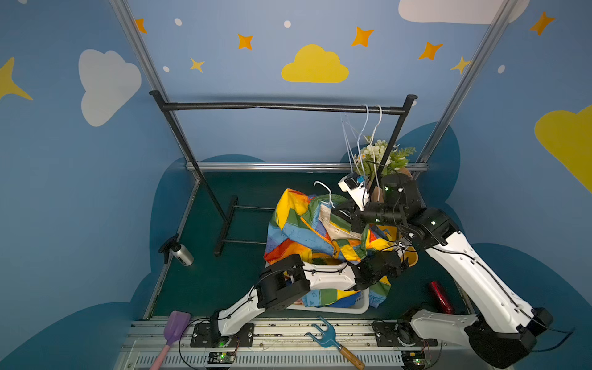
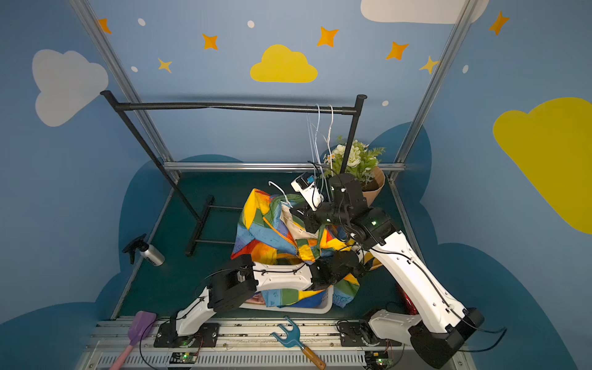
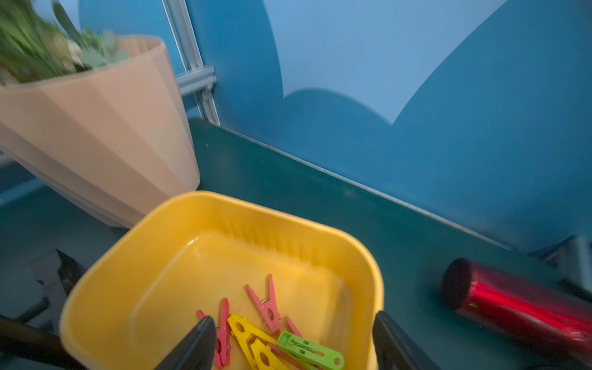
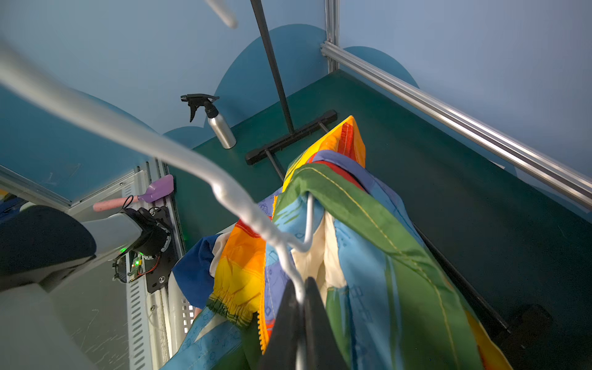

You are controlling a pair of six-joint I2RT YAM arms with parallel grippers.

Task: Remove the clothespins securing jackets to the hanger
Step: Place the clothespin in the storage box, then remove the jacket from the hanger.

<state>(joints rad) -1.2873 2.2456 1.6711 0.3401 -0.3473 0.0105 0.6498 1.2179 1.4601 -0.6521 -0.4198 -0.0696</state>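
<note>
Jaws of left gripper: wide apart, nothing between them.
Fingers of left gripper: two dark tips, one at each side of the pile of pegs, above it and not touching it.
Clothespins: directly under the left gripper, lying loose on the tub floor. Several are pink, two are yellow and one is green, and they partly cross each other.
Yellow tub: below the left gripper, on the dark green table; its far half is bare.
Flower pot: beyond the tub from the left gripper, just beside the far rim; beige, with green plants.
Red cylinder: on its side on the table, off to one side of the left gripper, apart from the tub.
Jaws of right gripper: closed tight on the white wire of a hanger.
Hanger: its wire runs up and away from the right gripper.
Rainbow jacket: on this hanger, right in front of the right gripper, cream lining showing at the collar. In both top views it drapes down over a basket.
White basket: below the right gripper, under the jacket hem.
Rack: behind and above the right gripper; two bare white hangers on its rail.
Spray bottle: well beyond the jacket from the right gripper, near the rack foot.
</note>
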